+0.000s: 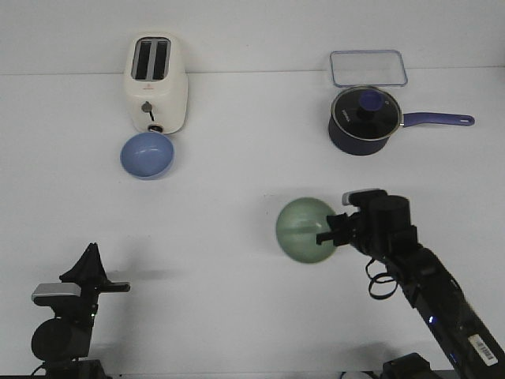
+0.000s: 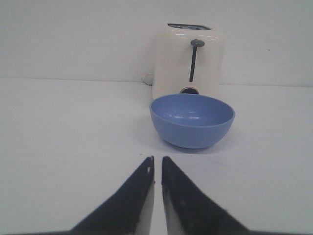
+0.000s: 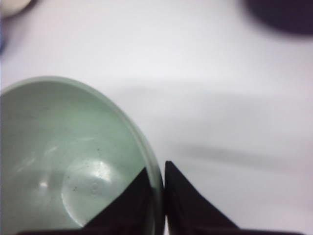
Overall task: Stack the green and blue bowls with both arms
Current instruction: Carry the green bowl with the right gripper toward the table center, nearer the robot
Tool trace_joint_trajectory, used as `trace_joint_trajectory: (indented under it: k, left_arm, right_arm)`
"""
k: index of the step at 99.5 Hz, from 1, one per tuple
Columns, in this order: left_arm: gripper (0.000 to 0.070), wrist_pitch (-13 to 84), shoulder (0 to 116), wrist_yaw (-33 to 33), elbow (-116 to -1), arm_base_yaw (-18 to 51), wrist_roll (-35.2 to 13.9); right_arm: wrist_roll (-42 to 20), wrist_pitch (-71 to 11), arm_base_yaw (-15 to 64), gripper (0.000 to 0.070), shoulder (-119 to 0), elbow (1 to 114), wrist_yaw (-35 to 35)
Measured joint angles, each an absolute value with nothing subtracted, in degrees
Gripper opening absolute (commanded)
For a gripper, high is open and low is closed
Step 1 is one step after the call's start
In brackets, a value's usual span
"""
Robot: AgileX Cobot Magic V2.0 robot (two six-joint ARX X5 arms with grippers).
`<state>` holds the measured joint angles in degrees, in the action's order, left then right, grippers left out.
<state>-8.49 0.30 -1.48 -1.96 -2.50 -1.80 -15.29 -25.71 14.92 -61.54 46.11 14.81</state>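
While one blue bowl [image 1: 147,155] sits free, one green bowl [image 1: 306,230] seems pinched.

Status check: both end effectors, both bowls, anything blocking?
Right end effector shut on green bowl rim. Left end effector shut, empty. Blue bowl against toaster. Path looks clear.

Toaster [image 1: 157,83], saucepan [image 1: 364,121], clear lid [image 1: 368,68].
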Motion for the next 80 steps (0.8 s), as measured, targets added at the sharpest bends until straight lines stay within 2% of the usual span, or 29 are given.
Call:
trace_joint_trajectory:
  k: [23,37,42,56,63,74,80]
  left_arm:
    - [0.0015,-8.49,0.3,-1.5,-1.96,-2.5,-7.05]
    - [0.0015,-8.56,0.3,-1.5,-1.96,-2.5,-11.84]
    - [0.0015,-8.54,0.3,-1.48,-1.96,-2.5,-13.63]
    - [0.0011,-8.56,0.3,-1.48,-1.96,-2.5,-17.43]
    - [0.0011,-8.54,0.3,-1.5,-1.96,-2.5,-19.18]
    - [0.0012,-8.54,0.3,-1.5,-1.98,-2.5,-23.35]
    - [0.0012,-8.49,0.3,-1.5,-2.02,-2.5,-25.78]
  right_arm:
    - [-20.45,-23.09,28.77,0.0,-63.24,41.74,8.29]
    - [-21.17,-22.06,32.58,0.001,-65.84,41.74,6.31]
    - [-21.28,-21.65,32.88,0.0044,-67.26,41.74,6.17]
    - [-21.28,-20.64,33.06,0.0214,-70.59,41.74,5.98]
    - [-21.23,-20.21,33.06,0.0237,-71.26,41.74,6.02]
    - [-21.19,-19.84,32.97,0.0328,-71.29,41.74,6.0]
    - [-21.19,-19.97,32.27,0.0337,-70.74,41.74,6.0]
